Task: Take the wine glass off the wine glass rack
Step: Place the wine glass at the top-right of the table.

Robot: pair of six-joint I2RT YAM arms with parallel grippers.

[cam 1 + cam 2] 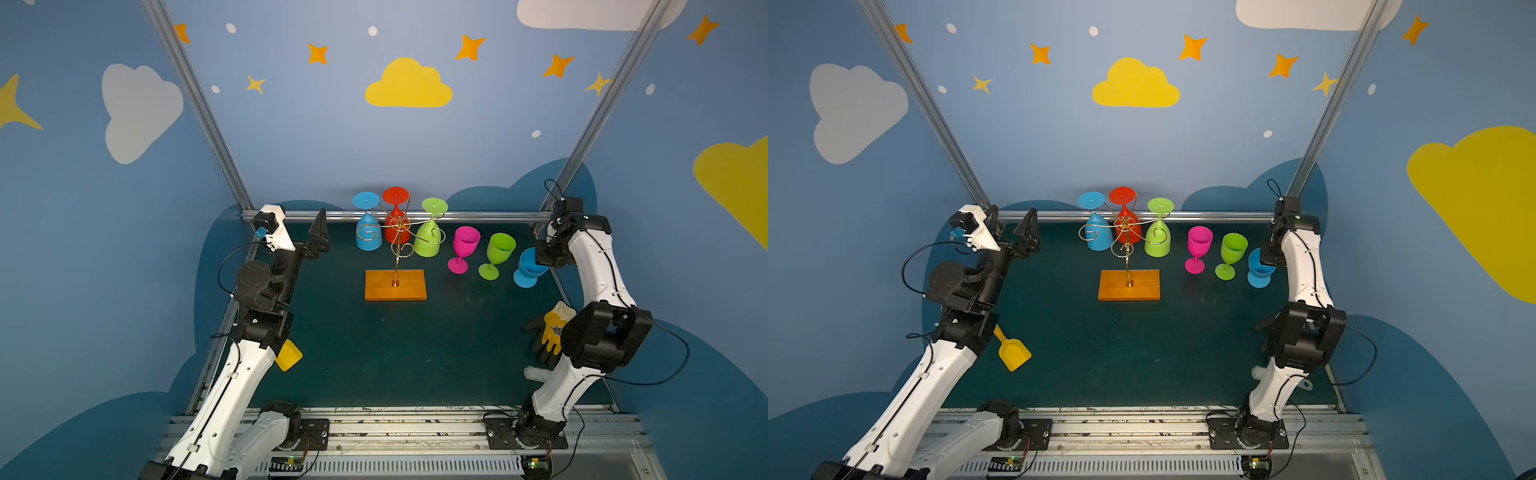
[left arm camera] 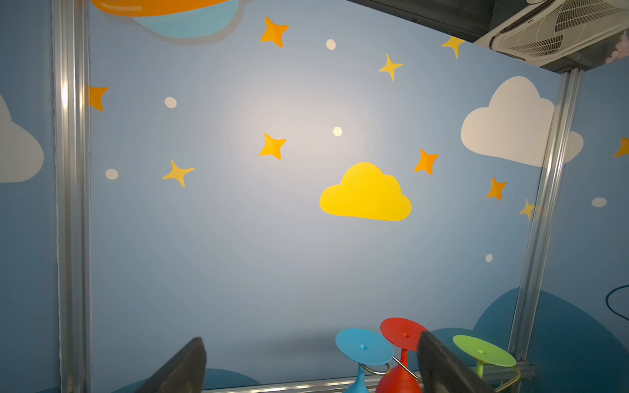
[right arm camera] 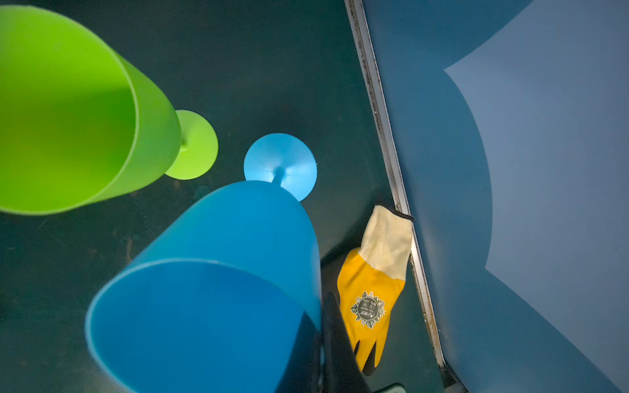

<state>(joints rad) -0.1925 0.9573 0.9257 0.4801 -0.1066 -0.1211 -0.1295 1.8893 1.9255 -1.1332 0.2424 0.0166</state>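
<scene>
Nearest you, the front rail (image 1: pixel 374 432) carries both arm bases. Beyond it the dark table mat (image 1: pixel 395 353) lies open across its middle, right up to the rack (image 1: pixel 409 286).

Clutter keeps to the sides. One yellow scoop (image 1: pixel 1013 353) lies by the left arm. One yellow glove (image 1: pixel 555 328) lies by the right arm, against the side strip (image 3: pixel 384 136). A top view gives you the scoop's handle and blade, but there the right arm hides most of the glove. Only the right wrist view shows the glove's round printed badge.

The rack stands mid-table on its wooden base, with free mat in front and to its left. You have six glasses. Three hang upside down on the rack's far side: the hanging blue glass (image 1: pixel 368 235), hanging red glass (image 1: pixel 390 232) and hanging green glass (image 1: pixel 428 241). Three stand upright in a row to the right, none touching: the pink glass (image 1: pixel 464 245), standing green glass (image 1: pixel 498 249) and standing blue glass (image 1: pixel 528 270).

Your right gripper (image 3: pixel 325 326) is closed tight at the standing blue glass's rim. Whether it nips the wall, you cannot tell; the top views hide its fingers.

Your left gripper (image 1: pixel 1011 228) is spread wide and empty. It sits near the back-left corner, well apart from the rack and tilted up at the wall. Its wrist view catches only the three hanging feet beside one of its fingers (image 2: pixel 446 367).

Farthest off, the back rail (image 1: pixel 478 215) closes the table.
</scene>
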